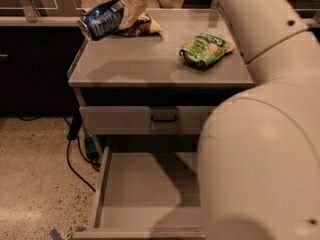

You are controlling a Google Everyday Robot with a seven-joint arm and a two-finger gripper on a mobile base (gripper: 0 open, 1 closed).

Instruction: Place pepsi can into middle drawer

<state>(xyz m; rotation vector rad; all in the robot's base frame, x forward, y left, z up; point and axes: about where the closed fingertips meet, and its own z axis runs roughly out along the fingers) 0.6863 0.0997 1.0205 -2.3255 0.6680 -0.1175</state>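
Observation:
The pepsi can (101,18), blue with silver ends, lies tilted in my gripper (121,10) at the top left, lifted above the cabinet top's back left corner. My gripper is shut on it. The middle drawer (145,191) is pulled open below, a grey tray with a flat floor and low walls. My white arm covers its right part.
A green snack bag (204,49) lies on the grey cabinet top (130,66). A brown-and-yellow snack bag (142,26) lies behind the can. The upper drawer front with a black handle (164,118) is closed. Black cables (75,149) run on the floor to the left.

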